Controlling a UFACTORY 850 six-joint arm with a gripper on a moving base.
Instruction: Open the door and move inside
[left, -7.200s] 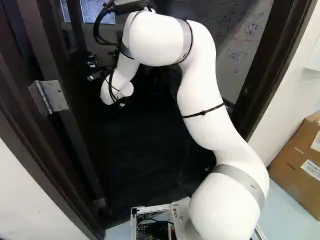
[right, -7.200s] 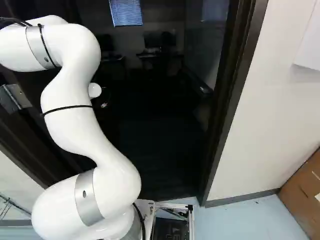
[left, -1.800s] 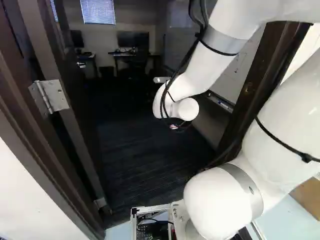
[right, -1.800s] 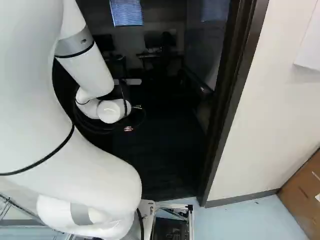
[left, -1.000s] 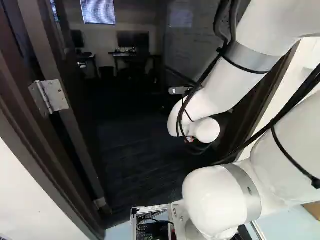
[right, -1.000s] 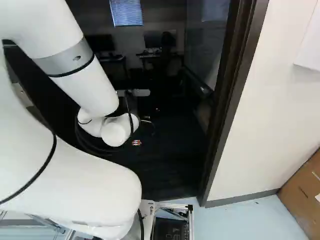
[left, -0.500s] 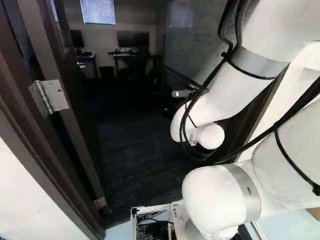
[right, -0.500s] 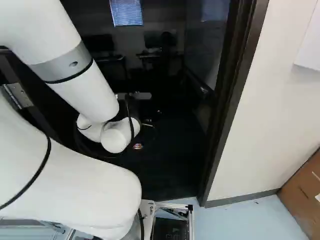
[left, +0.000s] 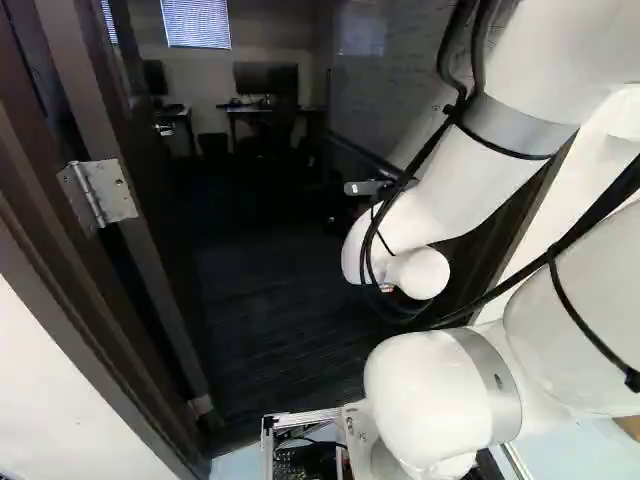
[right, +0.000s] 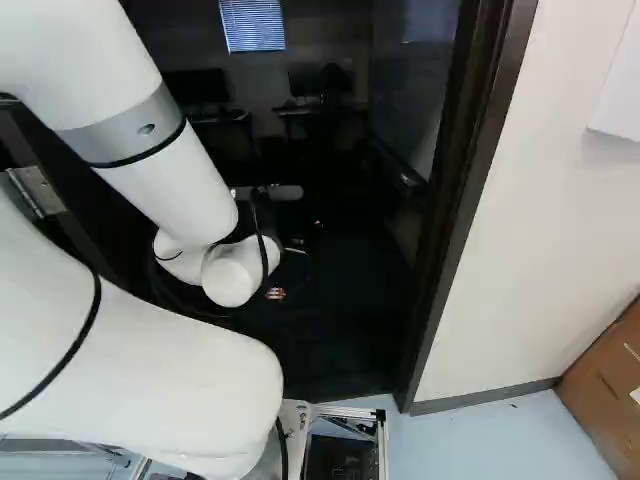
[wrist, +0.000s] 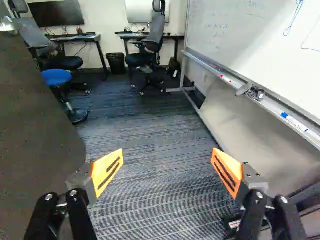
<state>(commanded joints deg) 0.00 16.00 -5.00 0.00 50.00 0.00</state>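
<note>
The door (left: 135, 130) stands open, swung into the room, with its hinge (left: 98, 192) at the left of the left base view. In the wrist view the door (wrist: 35, 125) is the dark panel beside the gripper's one finger. My gripper (wrist: 167, 155) is open, its orange pads wide apart with carpet showing between them. It hangs inside the doorway, off the door, hidden behind the wrist in both base views. The right-hand door frame (right: 455, 220) shows in the right base view.
Carpet (wrist: 150, 130) runs ahead of the gripper to desks, chairs (wrist: 145, 55) and a bin (wrist: 116, 63). A blue stool (wrist: 57, 77) stands near the door. A whiteboard with a tray (wrist: 270, 100) lines the other side. Boxes (right: 610, 385) stand outside, against the wall (right: 540, 230).
From the door side, the arm has swung across the doorway towards the right-hand frame. Over the last half second it is nearly still. The base has not moved.
</note>
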